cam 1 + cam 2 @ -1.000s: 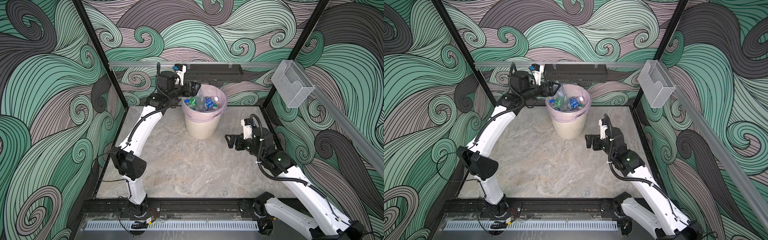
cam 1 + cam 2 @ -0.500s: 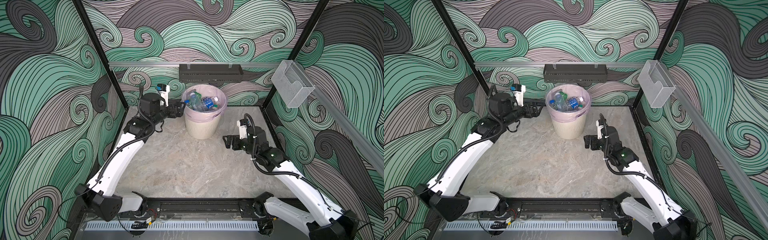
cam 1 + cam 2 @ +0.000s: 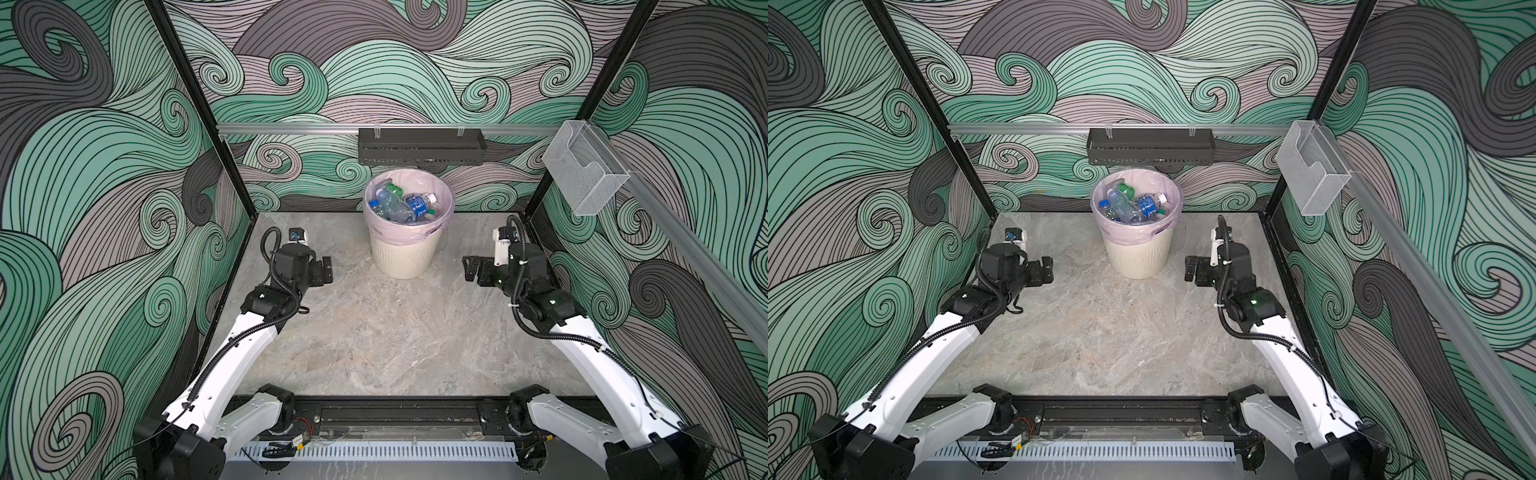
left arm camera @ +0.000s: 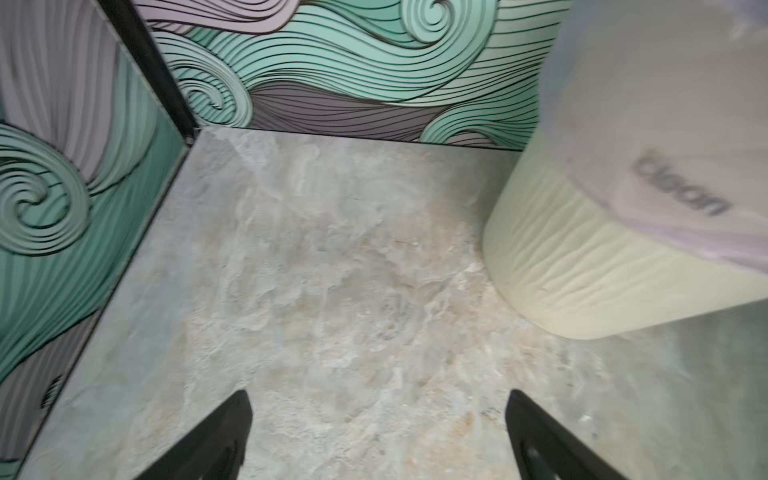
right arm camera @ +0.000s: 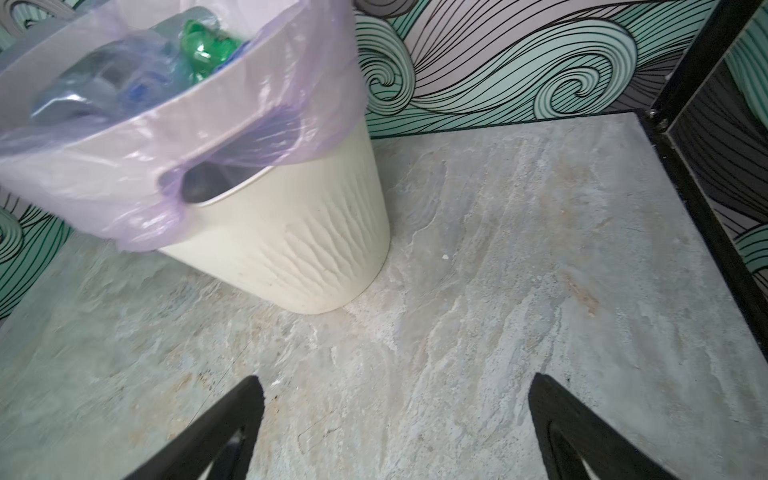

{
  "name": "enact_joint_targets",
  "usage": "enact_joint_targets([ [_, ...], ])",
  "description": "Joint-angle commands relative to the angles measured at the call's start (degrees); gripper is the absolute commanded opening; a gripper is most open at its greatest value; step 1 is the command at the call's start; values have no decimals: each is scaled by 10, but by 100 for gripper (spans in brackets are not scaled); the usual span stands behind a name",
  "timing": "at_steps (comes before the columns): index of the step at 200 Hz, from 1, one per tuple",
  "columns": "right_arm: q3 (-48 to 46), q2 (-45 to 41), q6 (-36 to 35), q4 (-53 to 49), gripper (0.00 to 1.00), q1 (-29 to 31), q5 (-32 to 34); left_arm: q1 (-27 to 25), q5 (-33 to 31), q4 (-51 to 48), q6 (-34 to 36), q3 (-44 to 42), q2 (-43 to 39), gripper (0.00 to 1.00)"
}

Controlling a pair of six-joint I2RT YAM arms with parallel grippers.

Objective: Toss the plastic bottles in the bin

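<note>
**A:** The grey marbled tabletop (image 3: 374, 332), closed in by walls painted with green and grey waves (image 3: 374, 62), is seen bare in both top views. Where are the bottles found?

**B:** The small clear plastic bottles with blue labels, a few green ones among them (image 3: 399, 205), are heaped inside the round cream-white ribbed bin (image 3: 405, 257). It is lined with a pale pink plastic bag (image 3: 409, 230) and stands upright at the back middle. No bottle is seen on the surface, though the strip behind the bin is hidden.

**A:** And the grippers?

**B:** The left gripper (image 3: 327, 270) is held low, well to the left of the bin, jaws wide apart with nothing between them. The right gripper (image 3: 468, 269) is held likewise on the other side, spread and empty.

**A:** What is called for, then?

**B:** The job is judged as good as finished, so the arms are probably to be parked. Wide sweeps beside the bin should be avoided, since the loose bag skirt could be snagged and the heap tipped out. The hidden strip should be checked before the work is counted complete.
</note>
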Motion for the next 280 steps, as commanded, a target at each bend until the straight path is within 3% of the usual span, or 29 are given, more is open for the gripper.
enact_joint_targets([
  [1,-21,27,-9,40,100,-52,24,24,-94,82,21,-47,-1,99],
  [32,-58,74,16,100,100,-132,58,62,-126,133,-23,-115,36,99],
  [58,-107,115,2,186,100,-168,66,65,-126,206,27,-163,44,98],
  [93,-235,141,-53,445,100,-171,59,91,-143,401,49,-266,54,99],
  [154,-308,232,-85,649,100,-170,38,129,-96,540,76,-257,180,99],
  [185,-289,244,-109,622,100,-158,14,155,-34,661,102,-253,296,97],
  [195,-293,263,-124,640,100,-148,7,163,-32,636,85,-252,294,97],
  [208,-318,305,-142,750,100,-137,1,163,-20,614,80,-245,287,97],
  [221,-301,279,-138,666,100,-137,8,166,-14,619,85,-245,292,97],
  [233,-313,301,-139,730,100,-136,9,173,1,603,77,-238,292,99],
  [247,-301,285,-138,677,100,-136,9,178,8,600,75,-237,292,99],
  [280,-305,286,-138,689,100,-136,8,177,8,602,75,-238,291,99],
])
